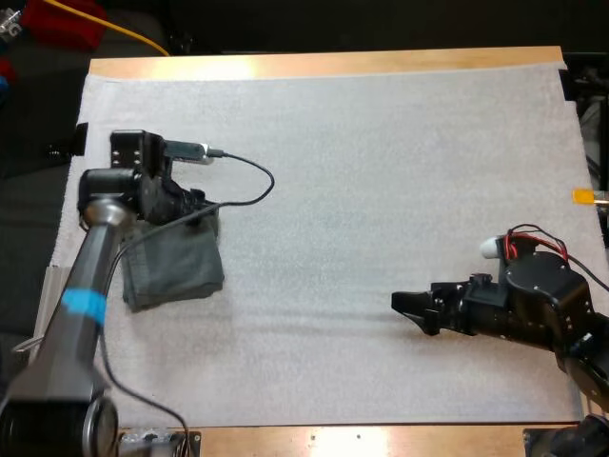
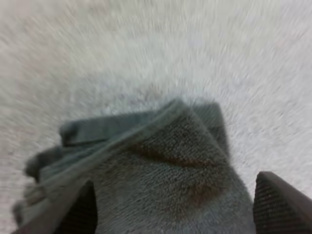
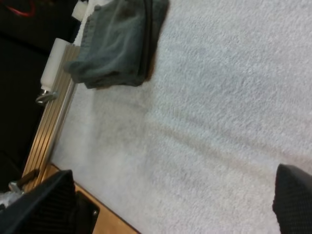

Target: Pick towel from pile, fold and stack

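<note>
The left hand [image 1: 198, 217] is open above the dark grey-green towel [image 1: 176, 271] near its far edge. In the left wrist view its fingers [image 2: 80, 212] are standing wide apart with the thick cloth visible between them, lying on the mat below. The towel is lying folded in several layers near the left side of the white mat [image 1: 381, 171], with its near part resting flat on the mat. Whether it is one towel or more I cannot tell.

The right hand [image 1: 407, 305] is hanging over bare mat toward the right side, well apart from the towel and pointing left toward it. Its fingers [image 3: 48, 204] are standing wide apart, with nothing between them.

The mat is covering nearly the whole wooden worktop [image 1: 324, 65], leaving strips of wood showing along the far and near edges. Faint creases are running across the mat in front of the right hand. In the right wrist view a metal rail [image 3: 48, 131] is running along the worktop's edge, just beside the towel.
</note>
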